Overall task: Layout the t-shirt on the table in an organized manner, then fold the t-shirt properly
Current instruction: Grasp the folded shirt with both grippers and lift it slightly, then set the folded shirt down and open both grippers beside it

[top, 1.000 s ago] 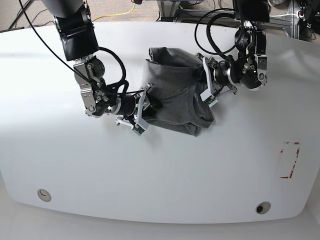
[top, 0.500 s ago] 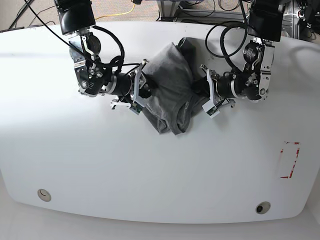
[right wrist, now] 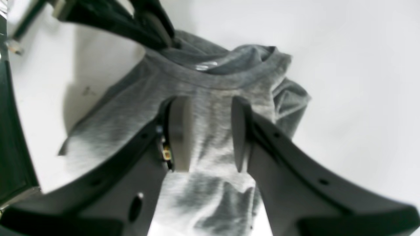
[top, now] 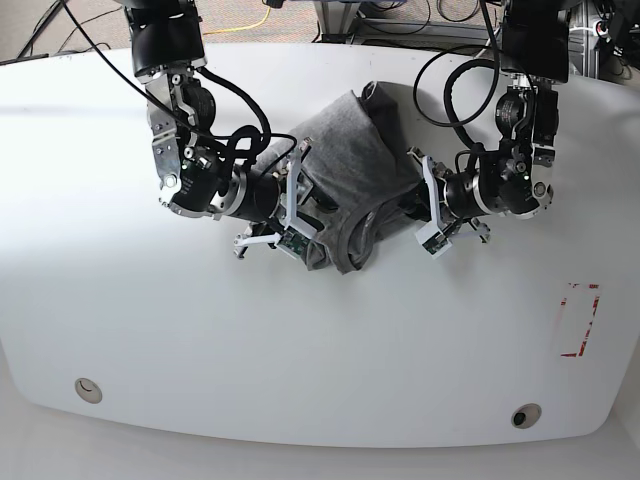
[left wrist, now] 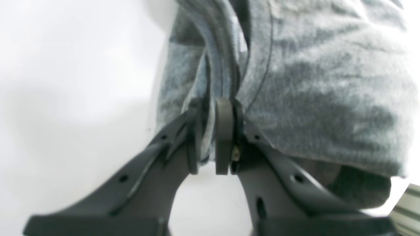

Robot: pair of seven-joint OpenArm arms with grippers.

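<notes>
The dark grey t-shirt (top: 345, 160) lies bunched and wrinkled in the middle of the white table (top: 300, 340), between both arms. In the left wrist view my left gripper (left wrist: 210, 109) is shut on a thick fold of the t-shirt (left wrist: 328, 98) near a ribbed edge. In the base view this left gripper (top: 408, 205) is at the cloth's right side. My right gripper (right wrist: 208, 113) stands open with its fingers apart over the t-shirt (right wrist: 210, 82) just below the collar. In the base view the right gripper (top: 303, 215) is at the cloth's left lower edge.
A red-tape rectangle (top: 578, 320) marks the table at the right. Round grommet holes sit near the front edge at the left (top: 88, 390) and the right (top: 525, 414). Cables and equipment lie beyond the far edge.
The right arm has swung down toward the front and its fingers now stand apart on the cloth. The t-shirt is still bunched in nearly the same place. The left arm has shifted slightly downward.
</notes>
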